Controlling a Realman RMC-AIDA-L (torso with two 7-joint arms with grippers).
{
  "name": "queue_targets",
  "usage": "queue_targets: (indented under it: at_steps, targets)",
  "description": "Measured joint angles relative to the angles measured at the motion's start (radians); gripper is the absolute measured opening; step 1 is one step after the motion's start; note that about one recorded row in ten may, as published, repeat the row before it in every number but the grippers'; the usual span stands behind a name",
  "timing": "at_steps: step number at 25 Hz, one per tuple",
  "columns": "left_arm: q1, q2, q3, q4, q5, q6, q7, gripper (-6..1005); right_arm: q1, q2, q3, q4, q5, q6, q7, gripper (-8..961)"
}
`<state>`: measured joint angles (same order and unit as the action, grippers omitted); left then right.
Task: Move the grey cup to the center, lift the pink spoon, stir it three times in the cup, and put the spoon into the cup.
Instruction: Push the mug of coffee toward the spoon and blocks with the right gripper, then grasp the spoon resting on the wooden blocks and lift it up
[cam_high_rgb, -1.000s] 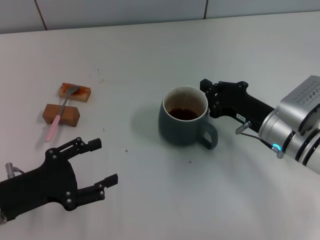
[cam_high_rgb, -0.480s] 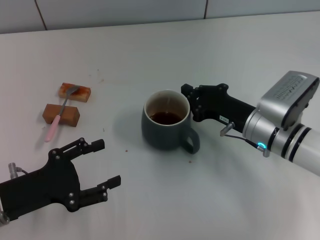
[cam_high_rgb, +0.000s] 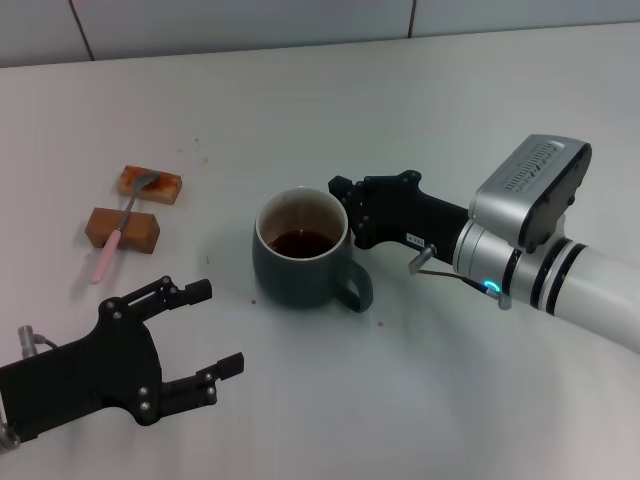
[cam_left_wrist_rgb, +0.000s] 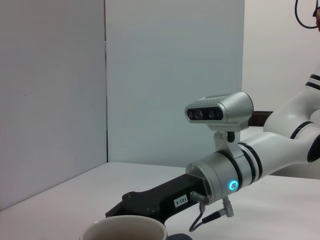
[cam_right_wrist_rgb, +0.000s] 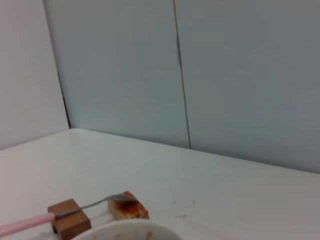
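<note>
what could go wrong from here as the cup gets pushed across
The right hand is against the rim of the grey cup, which holds dark liquid; a jerky push could slosh or tip it. The pink spoon lies perched across two brown blocks, so the left hand may knock it off when reaching.

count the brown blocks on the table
2, both on the robot's left side of the table. The far block sits under the spoon's bowl; the near block sits under the pink spoon handle. None looks hidden.
</note>
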<state>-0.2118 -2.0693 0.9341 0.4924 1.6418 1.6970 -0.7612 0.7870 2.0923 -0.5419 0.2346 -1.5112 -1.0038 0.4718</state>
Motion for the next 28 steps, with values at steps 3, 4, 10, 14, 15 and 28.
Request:
queue_targets:
  at_steps: [3, 4, 10, 14, 15, 28]
  targets:
    - [-0.002, 0.0, 0.0, 0.0, 0.0, 0.001, 0.0, 812, -0.012, 0.0, 0.033, -0.002, -0.011, -0.006, -0.004, -1]
    - [-0.002, 0.0, 0.0, 0.0, 0.0, 0.002, 0.0, 812, -0.021, 0.0, 0.04, -0.005, -0.011, -0.014, -0.005, -1]
    - [-0.004, 0.001, 0.0, 0.0, -0.002, 0.0, 0.0, 812, -0.151, -0.008, 0.047, -0.074, -0.015, -0.235, -0.007, -1]
    - [-0.01, 0.002, 0.0, 0.0, -0.002, -0.004, -0.003, 813, -0.27, -0.008, 0.027, -0.132, -0.086, -0.49, -0.067, -1]
    - [-0.013, 0.002, 0.0, 0.0, -0.003, -0.005, -0.005, 813, -0.296, -0.007, 0.026, -0.135, -0.111, -0.543, -0.104, -1]
    - [-0.031, 0.002, -0.008, 0.0, -0.004, -0.018, -0.013, 812, -0.404, -0.011, 0.017, -0.055, -0.252, -0.639, -0.278, 150]
